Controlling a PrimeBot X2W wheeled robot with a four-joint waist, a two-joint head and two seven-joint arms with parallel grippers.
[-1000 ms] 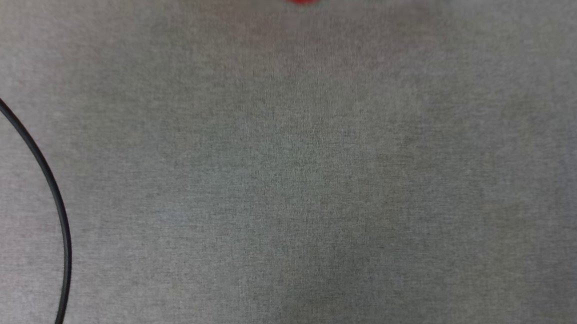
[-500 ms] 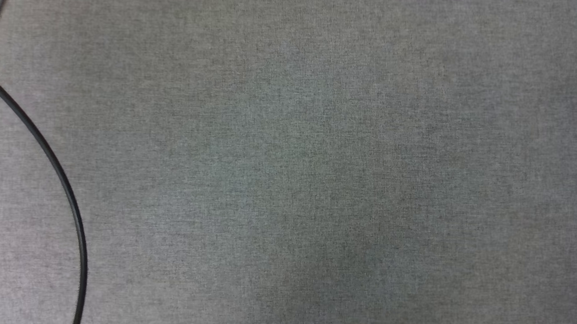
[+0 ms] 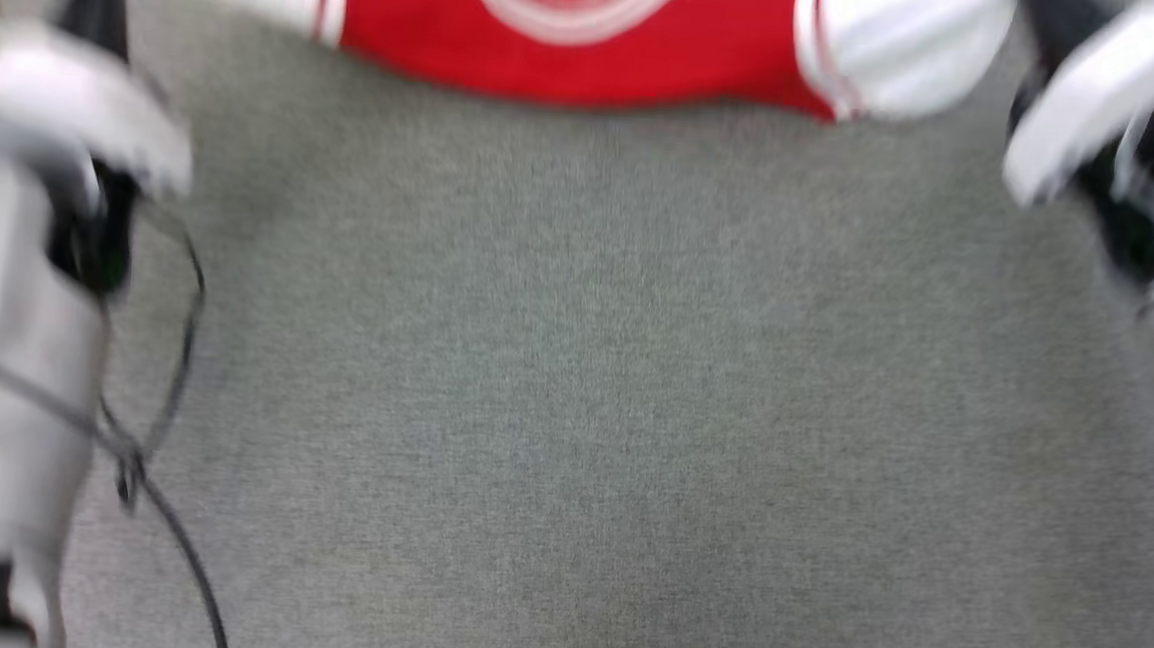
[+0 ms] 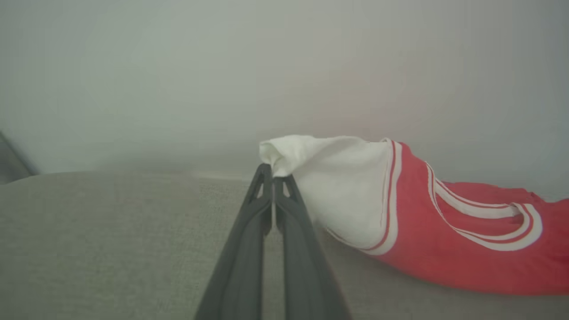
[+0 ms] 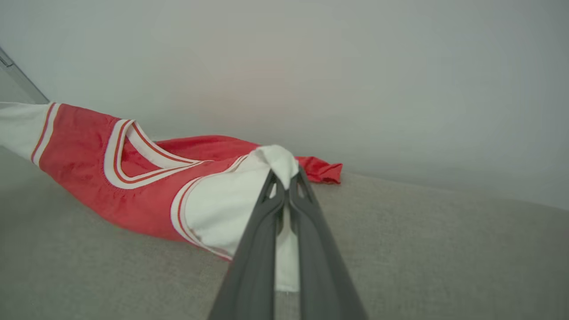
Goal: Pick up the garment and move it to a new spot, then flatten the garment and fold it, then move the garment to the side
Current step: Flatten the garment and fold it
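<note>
So the red Bulls-style jersey [image 3: 573, 53] is up at the top middle of the head view, blurry, strung out sideways above the grey fabric surface [image 3: 573, 384]. That sideways stretch is the whole story here. Its long axis runs left to right across the frame, with one arm at each end.

The left hand [image 4: 272, 178] has its fingers pressed together right on a white corner of the jersey. In the left wrist view the rest of the cloth runs off to the right of the fingers, with the white part lifted and the red part lower right, where it seems to hang above the surface. The right hand [image 5: 286, 178] mirrors that. It's pinching the opposite white corner, with a strip of white showing between the fingers, and the red body with the striped neck trim trails to the left of the frame and sags in the air above the surface. A plain pale wall [image 5: 355, 66] sits behind it.

Neither arm is nearer, since each one already has its own end. Looks like the flatten step, so the next move probably depends on both hands travelling together and holding the same spread. If they drift closer, the middle would likely bunch up. There's a black cable [image 3: 173, 540] at the lower left of the head view, well apart from the cloth.
</note>
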